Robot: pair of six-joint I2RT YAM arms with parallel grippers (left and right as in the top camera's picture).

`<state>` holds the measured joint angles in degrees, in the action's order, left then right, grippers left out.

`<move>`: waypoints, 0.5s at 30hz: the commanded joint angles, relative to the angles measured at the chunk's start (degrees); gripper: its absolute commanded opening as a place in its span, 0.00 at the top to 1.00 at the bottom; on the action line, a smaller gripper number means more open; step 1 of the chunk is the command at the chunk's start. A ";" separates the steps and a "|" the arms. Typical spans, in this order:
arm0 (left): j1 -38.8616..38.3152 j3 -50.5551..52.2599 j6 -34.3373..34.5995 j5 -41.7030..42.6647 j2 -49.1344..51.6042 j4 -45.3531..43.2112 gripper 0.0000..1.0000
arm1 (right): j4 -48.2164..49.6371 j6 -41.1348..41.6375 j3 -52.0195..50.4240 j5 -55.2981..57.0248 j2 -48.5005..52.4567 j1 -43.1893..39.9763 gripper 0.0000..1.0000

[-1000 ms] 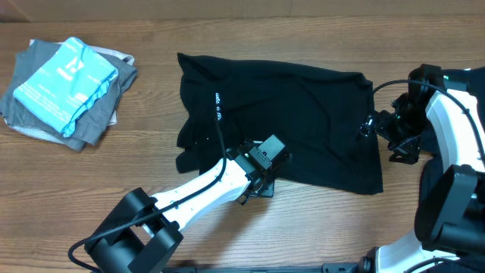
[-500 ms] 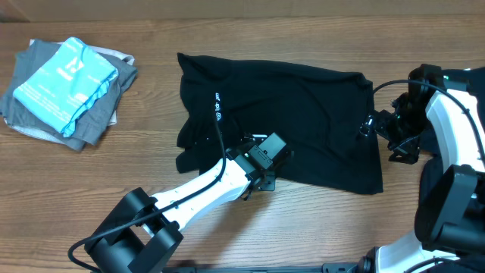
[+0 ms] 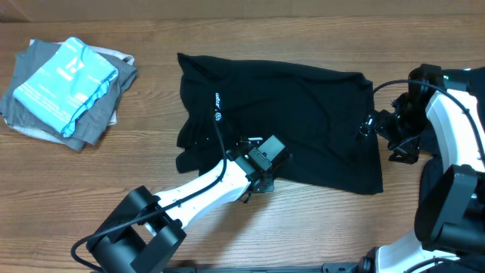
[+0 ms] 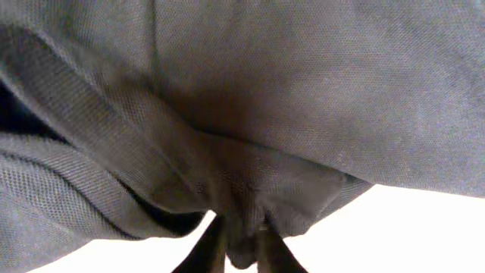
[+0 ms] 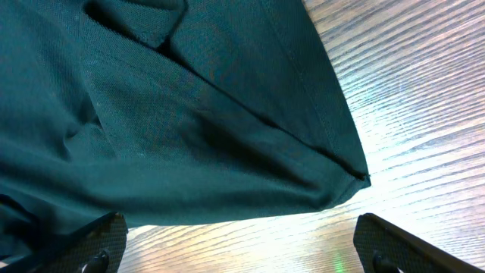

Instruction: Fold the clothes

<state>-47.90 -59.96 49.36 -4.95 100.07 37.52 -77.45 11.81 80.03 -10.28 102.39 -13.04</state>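
Wood-grain bench point(image 3: 318, 220) under a fixed overhead view. At the far left corner, a small pile of folded clothes point(image 3: 102, 114), grey pieces beneath a light-blue one point(image 3: 64, 80): by the look of it, finished work. Across the middle and toward the right edge, a black T-shirt point(image 3: 311, 114), spread open and flat apart from some rumpling at its left end, white lettering point(image 3: 217, 106) near that end; no fold made in it yet. Left arm point(image 3: 204, 186) reaching in from the near edge to the shirt's near hem; left jaws narrow, fingertips point(image 4: 208, 254) pinched on a bunched ridge of the fabric in the wrist view. Right arm point(image 3: 455, 129) at the shirt's right edge; right jaws wide, fingers point(image 5: 91, 243) well apart with a hem corner lying between and beyond them, nothing gripped. Judged from this: one garment in hand at the very start of its fold, with the lifting, the folding over and the stacking onto the pile all left to do.
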 commanded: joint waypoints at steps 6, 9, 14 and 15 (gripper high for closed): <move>1.01 -4.48 -3.78 0.02 -0.46 2.69 0.96 | 0.39 0.13 -0.31 -0.52 -0.96 -0.07 0.00; 1.66 -8.50 -4.83 0.09 -1.27 7.04 0.96 | 0.50 0.13 -0.31 -0.52 -0.96 -0.07 0.00; 1.97 -13.07 -4.87 3.82 -1.36 14.84 0.96 | 0.46 0.13 -0.31 -0.55 -0.96 -0.07 0.00; 1.97 -13.25 -5.11 4.68 -1.36 15.76 0.96 | 0.46 0.13 -0.31 -0.52 -0.96 -0.07 0.00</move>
<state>-46.09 -71.29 46.04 -3.46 99.96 51.00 -77.17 11.81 80.03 -10.28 102.39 -13.04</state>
